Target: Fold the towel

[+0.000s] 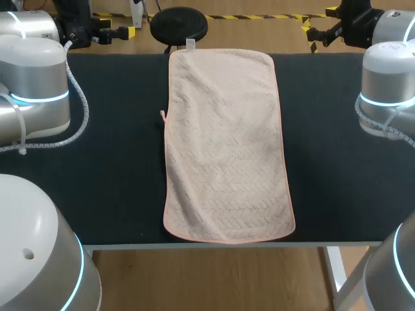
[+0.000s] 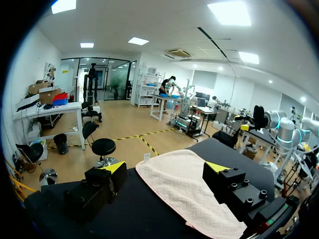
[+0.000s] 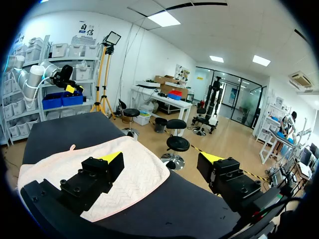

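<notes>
Left gripper (image 2: 166, 168): jaws wide apart, nothing in them. Right gripper (image 3: 162, 159): same, spread open and empty. Both hang above the table (image 1: 110, 194), clear of the cloth. Out from there, the towel (image 1: 224, 149) lies flat and unfolded down the centre of the head view, one short end at the upper middle of the frame, the other at the lower middle by the near edge. By my read, folding has not begun. Next call: both grippers drop to the two corners of one short end, pinch the single layer, then carry it over to the opposite end.
</notes>
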